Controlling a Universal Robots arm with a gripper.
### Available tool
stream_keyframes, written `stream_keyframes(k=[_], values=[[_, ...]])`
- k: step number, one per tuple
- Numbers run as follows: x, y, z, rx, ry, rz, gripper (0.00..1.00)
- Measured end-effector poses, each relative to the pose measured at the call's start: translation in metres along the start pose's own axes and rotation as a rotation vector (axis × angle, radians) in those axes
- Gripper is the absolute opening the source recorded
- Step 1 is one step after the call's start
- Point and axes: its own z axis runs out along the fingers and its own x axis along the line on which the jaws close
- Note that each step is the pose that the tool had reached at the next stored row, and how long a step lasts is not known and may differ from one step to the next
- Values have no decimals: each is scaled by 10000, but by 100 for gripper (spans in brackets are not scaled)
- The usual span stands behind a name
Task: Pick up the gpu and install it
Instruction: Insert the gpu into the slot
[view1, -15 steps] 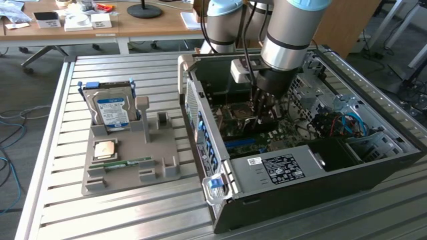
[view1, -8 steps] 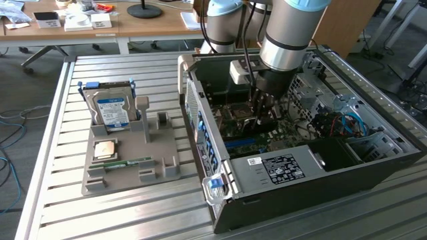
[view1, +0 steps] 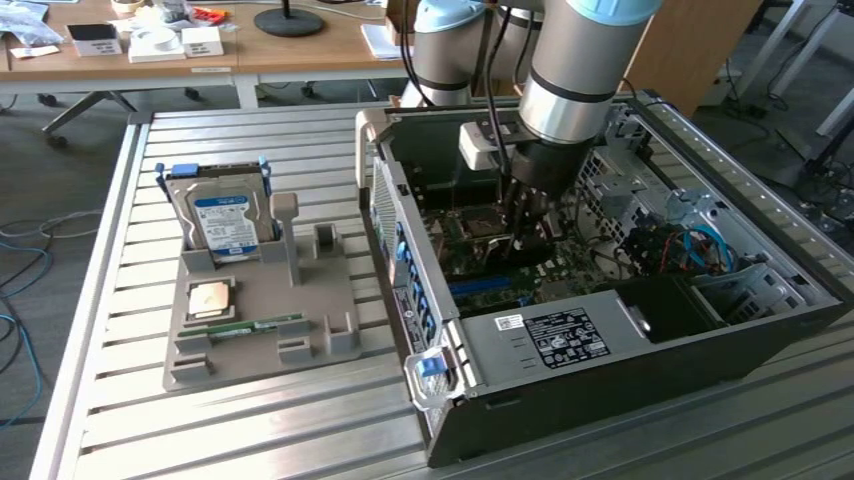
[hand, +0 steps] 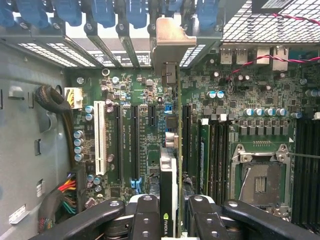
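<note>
while the fingers (hand: 170, 215) grasp the gpu (hand: 169, 165) edge-on, the card hangs inside the open computer case (view1: 747, 330), just above the motherboard (hand: 150, 110), its silver bracket (hand: 172, 37) near the rear slot openings. picking up looks done; seating is left, as the card seems not yet pressed into a slot. the hard drive (view1: 224, 222) stands in the grey tray (view1: 320, 330) on the surface (view1: 267, 430).

green gpu (hand: 176, 150) with silver bracket in a black claw (hand: 172, 220); green motherboard (hand: 150, 110), white slot (hand: 99, 131), blue latches (hand: 102, 11), silver hard drive (view1: 224, 220) with blue-white label, grey holder (view1: 260, 330).
</note>
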Motion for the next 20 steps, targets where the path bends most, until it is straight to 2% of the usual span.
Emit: stream_keyframes(k=[20], values=[[2, 87, 8, 1, 0, 0, 27]])
